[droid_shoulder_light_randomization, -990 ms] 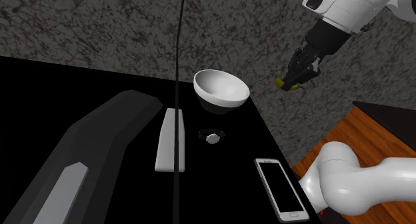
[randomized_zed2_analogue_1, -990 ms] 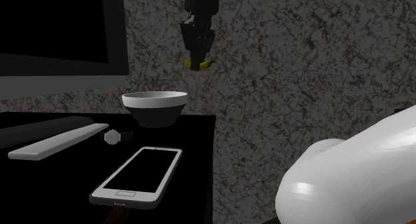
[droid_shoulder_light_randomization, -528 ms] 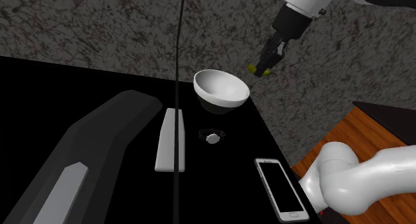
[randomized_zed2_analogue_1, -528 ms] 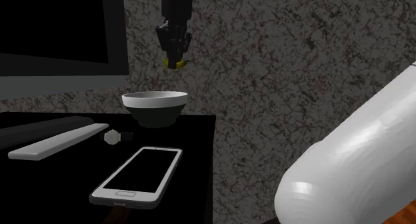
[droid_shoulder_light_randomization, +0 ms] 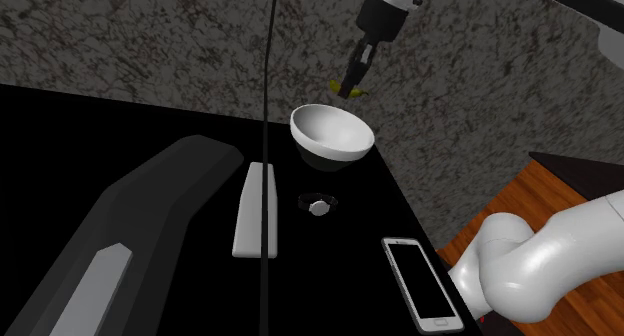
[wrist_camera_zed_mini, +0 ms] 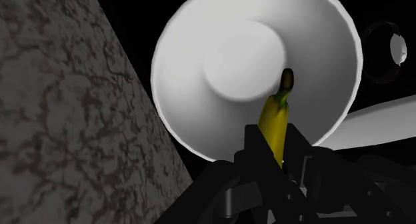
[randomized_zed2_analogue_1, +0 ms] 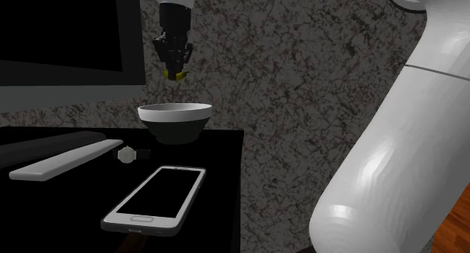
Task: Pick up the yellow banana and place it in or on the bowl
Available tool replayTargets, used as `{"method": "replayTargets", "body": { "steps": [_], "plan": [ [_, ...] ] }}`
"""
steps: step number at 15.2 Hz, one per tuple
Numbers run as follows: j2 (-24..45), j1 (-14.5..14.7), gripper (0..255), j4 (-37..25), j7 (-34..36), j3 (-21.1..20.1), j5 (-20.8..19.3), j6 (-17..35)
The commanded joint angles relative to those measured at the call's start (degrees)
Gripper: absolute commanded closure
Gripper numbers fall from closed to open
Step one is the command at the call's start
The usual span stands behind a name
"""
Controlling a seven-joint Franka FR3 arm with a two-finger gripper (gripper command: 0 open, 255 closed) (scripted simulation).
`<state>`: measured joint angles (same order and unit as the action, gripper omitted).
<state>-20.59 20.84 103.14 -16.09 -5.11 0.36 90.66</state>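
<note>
Step in hand: transport to the drop point, judged almost complete; release not yet done.

Load: slim yellow banana with a dark tip, clamped between the two fingers of the all-black gripper and projecting beyond them. Held in the air, clear of every surface.

Position: above the round white bowl at the far end of the black table. In the wrist view, banana tip set over the bowl's inner wall, off its centre. In the second exterior view, gripper well above the rim.

Arm pose: white forearm entering from the top of the shoulder view, gripper pointing down with a slight lean toward that view's left.

Next move, as judged: lower toward the bowl, centre if needed, then part the fingers. Avoid a high drop; likely to bounce off the curved wall.
</note>
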Motion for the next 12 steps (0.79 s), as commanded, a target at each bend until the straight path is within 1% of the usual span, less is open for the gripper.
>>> {"method": "replayTargets", "body": {
  "steps": [1, 12],
  "plan": [
    [0.01, 0.05, 255, 1.62, 0.15, -0.12, 0.02, 1.69],
    [-2.42, 0.18, 255, 12.57, 0.15, -0.14, 0.24, 10.21]
  ]
}}
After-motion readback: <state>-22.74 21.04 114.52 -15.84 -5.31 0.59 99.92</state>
